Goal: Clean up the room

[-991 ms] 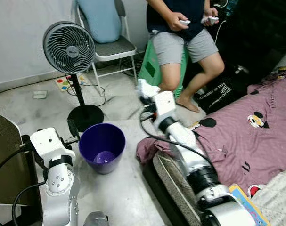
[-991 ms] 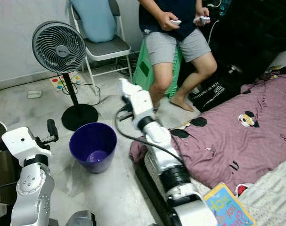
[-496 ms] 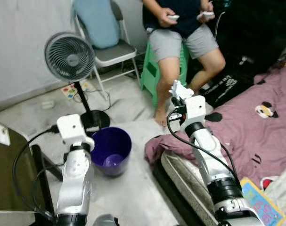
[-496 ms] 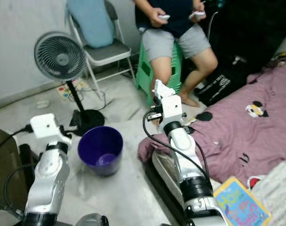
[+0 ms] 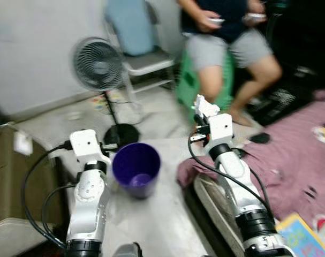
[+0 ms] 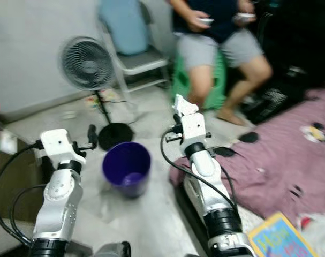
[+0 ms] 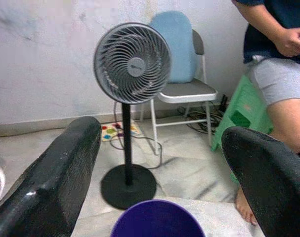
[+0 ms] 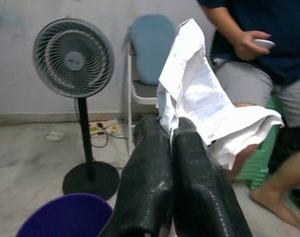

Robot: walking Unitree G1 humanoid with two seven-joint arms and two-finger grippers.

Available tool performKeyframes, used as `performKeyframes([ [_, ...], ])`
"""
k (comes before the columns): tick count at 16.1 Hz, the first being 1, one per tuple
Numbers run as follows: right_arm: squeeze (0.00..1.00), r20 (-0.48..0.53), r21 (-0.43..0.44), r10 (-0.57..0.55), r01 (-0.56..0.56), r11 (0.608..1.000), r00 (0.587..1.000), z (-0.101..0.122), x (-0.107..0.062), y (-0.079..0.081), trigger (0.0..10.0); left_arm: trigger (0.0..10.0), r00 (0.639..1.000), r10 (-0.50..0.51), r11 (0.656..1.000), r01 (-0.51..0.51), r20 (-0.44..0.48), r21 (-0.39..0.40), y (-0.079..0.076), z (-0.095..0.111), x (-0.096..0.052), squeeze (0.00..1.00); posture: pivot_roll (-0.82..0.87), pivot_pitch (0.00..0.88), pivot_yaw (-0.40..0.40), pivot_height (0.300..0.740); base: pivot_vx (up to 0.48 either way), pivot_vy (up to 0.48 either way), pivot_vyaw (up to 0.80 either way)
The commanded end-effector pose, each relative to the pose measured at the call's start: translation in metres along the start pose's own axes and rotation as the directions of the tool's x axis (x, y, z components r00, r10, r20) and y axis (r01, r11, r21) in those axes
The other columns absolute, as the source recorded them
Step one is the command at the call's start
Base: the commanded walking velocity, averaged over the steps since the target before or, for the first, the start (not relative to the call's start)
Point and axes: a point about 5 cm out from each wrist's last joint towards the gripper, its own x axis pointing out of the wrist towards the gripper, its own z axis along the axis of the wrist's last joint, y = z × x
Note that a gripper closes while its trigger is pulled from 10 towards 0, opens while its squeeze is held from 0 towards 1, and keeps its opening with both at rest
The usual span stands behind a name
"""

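The right gripper (image 8: 172, 133) was clamped tight on a crumpled white paper (image 8: 199, 98), its two black fingers (image 8: 145, 182) pressed together with the sheet bunched above their tips. In the head views that paper (image 5: 203, 105) sat atop the raised right arm, with the purple waste bin (image 5: 136, 168) at about 8 o'clock from it, standing on the pale floor (image 5: 151, 214) well apart. The left gripper (image 7: 162, 163) was spread wide and held nothing, hovering just at 9 o'clock of the bin's rim (image 7: 157, 219). At 12 o'clock from the bin stood a grey pedestal fan (image 5: 98, 64), its round black base (image 5: 121, 134) near the bin. Behind the fan was a folding chair (image 5: 146, 59) with a light blue cushion (image 5: 127, 24). At 1 o'clock a person (image 5: 232, 43) sat on a green stool (image 5: 186, 83), holding small white controllers. A mauve bedspread (image 5: 291, 160) lay at 3 o'clock.
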Motion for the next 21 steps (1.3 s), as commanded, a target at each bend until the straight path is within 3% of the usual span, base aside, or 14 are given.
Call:
performKeyframes([
  [1, 0.0, 0.011, 0.002, 0.009, -0.009, 1.0, 1.0, 0.005, 0.004, 0.003, 10.0, 10.0, 1.0, 0.012, 1.0, -0.012, -0.005, -0.006, 0.004, -0.001, -0.002, 0.0, -0.11, 0.0, 0.045, 0.74, 0.0, 0.0, 0.8],
  [6, 0.0, 0.012, 0.006, 0.034, -0.034, 0.999, 0.999, 0.007, 0.006, 0.009, 10.0, 10.0, 1.0, 0.024, 1.0, -0.024, 0.008, -0.001, 0.008, 0.001, -0.001, 0.0, -0.11, 0.0, 0.041, 0.74, 0.0, 0.0, 0.8],
  [8, 0.0, 0.006, -0.003, 0.04, -0.04, 0.999, 0.999, 0.006, 0.001, 0.01, 10.0, 10.0, 1.0, -0.015, 1.0, 0.015, 0.023, 0.016, 0.007, 0.007, -0.002, 0.0, -0.12, 0.0, 0.042, 0.74, 0.0, 0.0, 0.4],
  [9, 0.0, 0.026, -0.047, 0.073, -0.072, 0.996, 0.997, 0.008, -0.011, 0.012, 10.0, 10.0, 0.999, -0.047, 0.998, 0.046, 0.021, 0.034, 0.01, 0.01, -0.008, 0.0, -0.11, 0.0, 0.041, 0.74, 0.0, 0.0, 0.0],
  [12, 0.0, -0.046, 0.011, -0.004, 0.004, 1.0, 0.999, 0.001, -0.034, -0.009, 10.0, 10.0, 0.998, -0.06, 0.997, 0.06, 0.0, 0.057, 0.021, 0.007, -0.029, 0.0, -0.1, 0.0, 0.034, 0.74, 0.0, 0.0, 0.0],
  [14, 0.0, -0.097, 0.055, -0.049, 0.054, 0.997, 0.994, -0.007, -0.057, -0.019, 10.0, 10.0, 1.0, -0.021, 0.999, 0.022, -0.01, 0.049, 0.031, 0.005, -0.041, 0.0, -0.09, 0.0, 0.033, 0.74, 0.0, 0.0, 0.0],
  [16, 0.0, -0.126, 0.081, -0.126, 0.137, 0.987, 0.984, -0.009, -0.07, -0.03, 10.0, 10.0, 1.0, 0.023, 0.997, -0.023, -0.008, 0.07, 0.035, 0.008, -0.046, 0.0, -0.09, 0.0, 0.039, 0.74, 0.0, 0.0, 0.0],
  [21, 0.0, -0.09, 0.083, -0.088, 0.096, 0.992, 0.992, 0.004, -0.06, -0.017, 10.0, 10.0, 0.999, -0.032, 0.999, 0.033, -0.007, 0.036, 0.021, 0.012, -0.05, 0.0, -0.09, 0.007, 0.04, 0.74, 0.0, 0.0, 0.0],
])
